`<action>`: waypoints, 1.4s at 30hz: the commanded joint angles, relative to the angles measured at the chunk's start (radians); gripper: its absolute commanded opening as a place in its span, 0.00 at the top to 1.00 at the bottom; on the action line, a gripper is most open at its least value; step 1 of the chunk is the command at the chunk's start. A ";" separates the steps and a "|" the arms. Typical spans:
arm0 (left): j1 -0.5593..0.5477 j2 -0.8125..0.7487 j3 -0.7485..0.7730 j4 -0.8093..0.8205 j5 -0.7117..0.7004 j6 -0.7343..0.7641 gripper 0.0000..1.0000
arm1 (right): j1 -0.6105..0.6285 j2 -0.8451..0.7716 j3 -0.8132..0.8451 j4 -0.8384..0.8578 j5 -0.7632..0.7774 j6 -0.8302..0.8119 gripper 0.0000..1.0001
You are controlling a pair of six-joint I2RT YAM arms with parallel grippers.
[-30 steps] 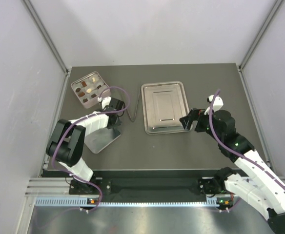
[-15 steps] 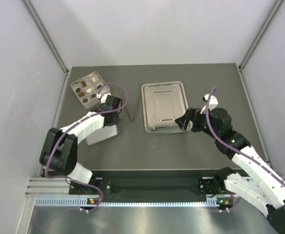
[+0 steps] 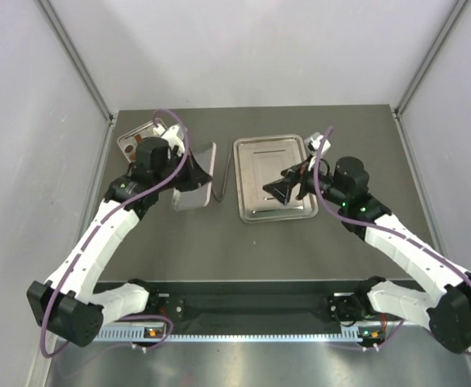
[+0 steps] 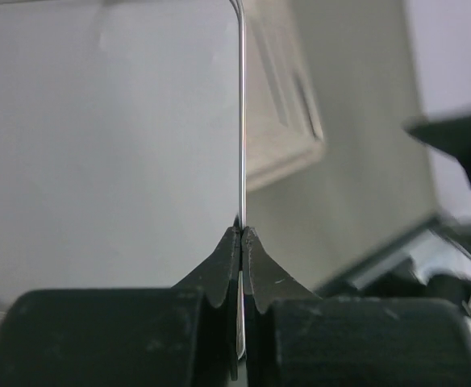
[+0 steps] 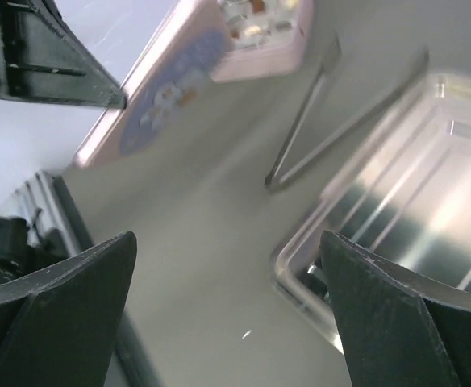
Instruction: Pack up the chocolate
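While the left gripper [image 4: 241, 234] clamped the lid [image 3: 197, 179] by its edge, the tin [image 5: 260, 63] lay just behind and left of it.
The chocolate [image 5: 253, 29] sat in that tin, nearer this gripper; the right gripper [image 3: 282, 190] gaped wide over the tray [image 3: 268, 161], well apart.

The left arm [image 3: 98, 234] and right arm [image 3: 405, 242] share one build — glossy white shells between black joints, a purple cable [image 3: 169, 114] looping along each. The left gripper [image 4: 241, 235] and right gripper [image 5: 227, 274] carry matte black, wedge-shaped fingers [image 5: 66, 298].
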 commanded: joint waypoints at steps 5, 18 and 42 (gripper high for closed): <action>0.000 -0.065 -0.018 -0.023 0.519 0.032 1.00 | 0.011 0.080 0.033 0.474 -0.209 -0.424 0.04; 0.000 -0.053 -0.010 -0.127 0.626 0.142 1.00 | 0.013 0.261 0.267 0.060 -0.671 -1.031 0.05; -0.001 0.108 0.105 -0.175 0.647 0.196 1.00 | 0.152 0.511 0.527 -0.485 -0.540 -1.449 0.39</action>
